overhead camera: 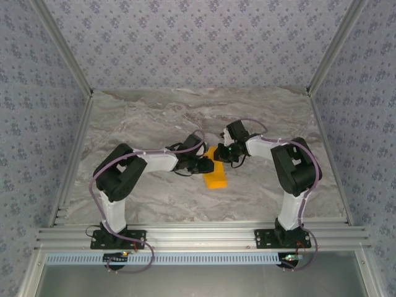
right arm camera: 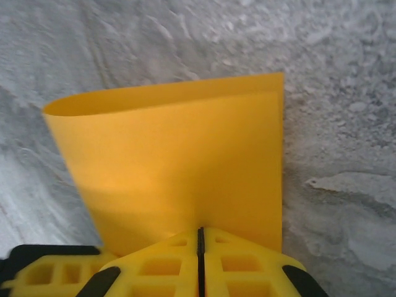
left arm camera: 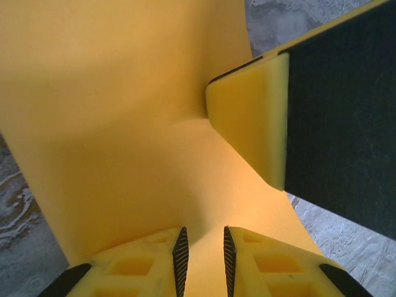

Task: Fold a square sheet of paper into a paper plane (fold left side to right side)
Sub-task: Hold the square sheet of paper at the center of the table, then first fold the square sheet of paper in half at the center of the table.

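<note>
Both my right fingers press together on the sheet of paper, holding it curled over itself at the middle of the worktop so edges can meet; my left fingers, narrowly apart, seem to steady its middle.

paper: thin, smooth, matt orange-yellow sheet.
desk: grey veined stone look, smooth, dull sheen.
my left tool: yellow moulded plastic, matt; black ribbed pads.
my right tool: same yellow plastic, black trim.
frame: bare ribbed metal rails.
walls: matt printed covering; cloth or paper, I cannot tell.
</note>
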{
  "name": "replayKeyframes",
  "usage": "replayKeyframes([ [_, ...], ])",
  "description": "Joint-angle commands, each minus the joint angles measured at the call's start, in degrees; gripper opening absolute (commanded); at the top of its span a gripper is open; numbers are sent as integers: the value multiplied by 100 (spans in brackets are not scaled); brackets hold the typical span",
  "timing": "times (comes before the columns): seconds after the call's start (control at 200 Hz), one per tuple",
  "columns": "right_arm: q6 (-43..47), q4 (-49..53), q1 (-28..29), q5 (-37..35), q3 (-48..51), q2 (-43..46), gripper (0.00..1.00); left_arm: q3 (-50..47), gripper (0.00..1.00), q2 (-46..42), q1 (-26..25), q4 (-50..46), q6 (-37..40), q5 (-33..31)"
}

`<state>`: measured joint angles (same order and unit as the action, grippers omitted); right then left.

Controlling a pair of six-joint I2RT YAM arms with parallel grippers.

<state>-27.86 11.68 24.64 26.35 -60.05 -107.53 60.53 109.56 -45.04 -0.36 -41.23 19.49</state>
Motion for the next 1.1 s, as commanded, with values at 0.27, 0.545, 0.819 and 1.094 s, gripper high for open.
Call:
replayKeyframes([
  [0.27, -149, 258, -39, -266, 105, -339, 10, -740, 25, -434, -280, -195, 318, -37],
  [0.545, -148, 252, -52, -288, 134, -401, 10, -1403, 25, -956, -738, -18, 254, 6],
  [0.819, -150, 236, -51, -279, 152, -410, 10, -1686, 25, -1086, -1113, 242, 54, 64],
  [1.094, -145, 214, -53, -263, 178, -402, 10, -1830, 25, -1577, -1137, 325, -21, -15],
])
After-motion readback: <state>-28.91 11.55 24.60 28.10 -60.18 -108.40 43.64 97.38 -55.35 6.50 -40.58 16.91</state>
